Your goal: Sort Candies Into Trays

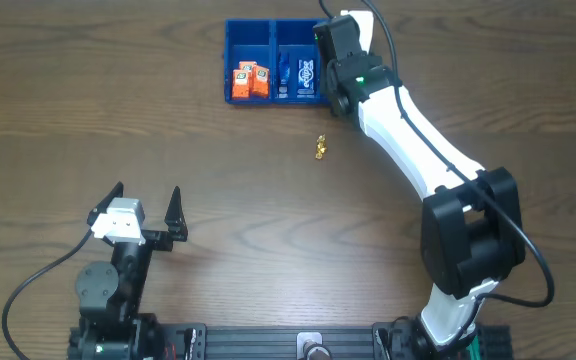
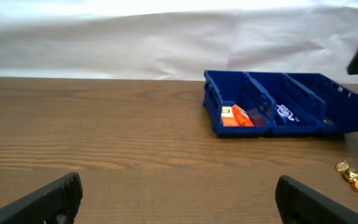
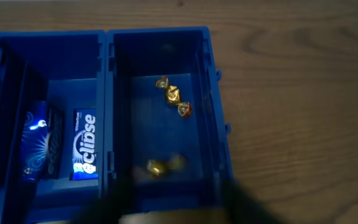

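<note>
The blue tray (image 1: pixel 230 50) sits at the upper centre of the top view, with orange candies (image 1: pixel 250 80) in its left compartment and blue packs (image 1: pixel 303 72) in the middle one. The right end effector (image 1: pixel 338 60) hangs over the right compartment, where gold-wrapped candies (image 3: pixel 173 94) lie. It is at least partly open; whether it is still moving cannot be told.

One loose gold candy (image 1: pixel 320 148) lies on the desk (image 1: pixel 88 110), just below the tray and apart from it. It looks tiny, light and crinkly. The foil wrap would likely slip and crush under a hard squeeze, so a gentle pinch across its middle, low to the desk, seems best.

The left end effector (image 1: pixel 146 195) rests at the lower left, released and spread wide, holding nothing, well apart from the candy.
</note>
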Controlling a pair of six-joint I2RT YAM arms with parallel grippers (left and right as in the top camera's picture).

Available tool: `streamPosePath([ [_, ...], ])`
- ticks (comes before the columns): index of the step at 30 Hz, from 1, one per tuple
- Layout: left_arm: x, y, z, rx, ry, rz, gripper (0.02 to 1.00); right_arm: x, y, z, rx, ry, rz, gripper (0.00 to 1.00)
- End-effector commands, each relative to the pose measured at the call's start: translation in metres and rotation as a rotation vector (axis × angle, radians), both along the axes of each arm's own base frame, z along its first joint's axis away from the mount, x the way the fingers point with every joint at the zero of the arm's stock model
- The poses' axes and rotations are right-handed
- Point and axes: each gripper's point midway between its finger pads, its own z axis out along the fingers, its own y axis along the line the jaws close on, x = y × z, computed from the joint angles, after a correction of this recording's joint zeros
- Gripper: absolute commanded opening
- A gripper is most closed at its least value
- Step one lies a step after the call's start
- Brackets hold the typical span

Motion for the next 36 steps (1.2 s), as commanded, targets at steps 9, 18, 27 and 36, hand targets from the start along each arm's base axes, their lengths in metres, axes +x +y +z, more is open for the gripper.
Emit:
streamPosePath([
  [9, -0.001, -0.002, -0.016, 0.013, 0.045, -0.018, 0.996, -0.076, 0.048, 0.065, 0.065, 0.115, 0.142, 1.000],
  [18, -0.001, -0.002, -0.016, 0.013, 0.045, -0.018, 0.998, -0.123, 0.059, -0.087, 0.110, 0.430, 0.076, 1.000],
  [27, -0.001, -0.002, -0.016, 0.013, 0.045, -0.018, 0.998, -0.117, 0.039, -0.133, 0.132, 0.504, -0.054, 1.000],
  [36, -0.001, -0.002, -0.016, 0.013, 0.045, -0.018, 0.998, -0.108, 0.042, -0.131, 0.159, 0.474, -0.049, 0.899],
])
